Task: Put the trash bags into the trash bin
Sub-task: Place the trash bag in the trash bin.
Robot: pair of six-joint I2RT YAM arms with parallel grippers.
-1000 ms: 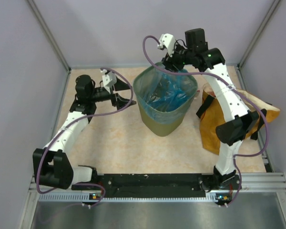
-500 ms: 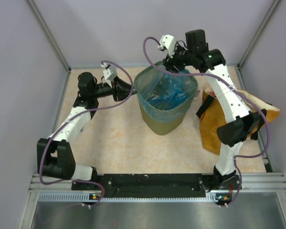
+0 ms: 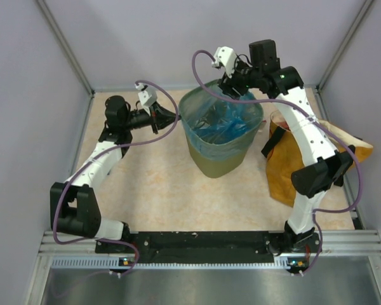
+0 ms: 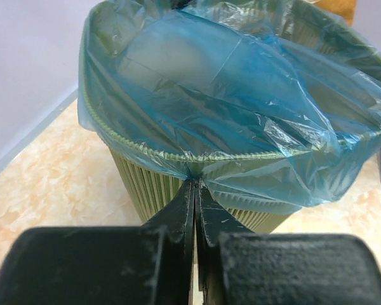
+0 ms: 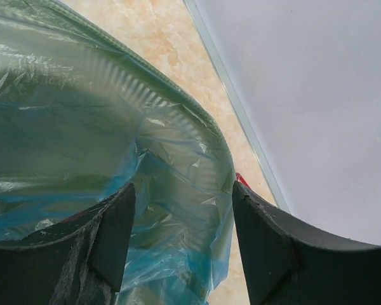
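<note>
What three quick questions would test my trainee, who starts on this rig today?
1. True or false: the left gripper is shut on the trash bag's edge at the trash bin's rim.
2. Which is open? A the left gripper, B the right gripper.
3. Fill in: in the top view, the orange sack lies to the bin's ____.
Key: 1 true; 2 B; 3 right.

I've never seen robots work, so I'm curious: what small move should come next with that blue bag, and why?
Probably the left gripper should draw the bag's edge back, outward from the bin. The right gripper stands open at the far rim of the trash bin, with film of the trash bag between its fingers, while the left gripper is shut on the bag's edge at the opposite side.
</note>
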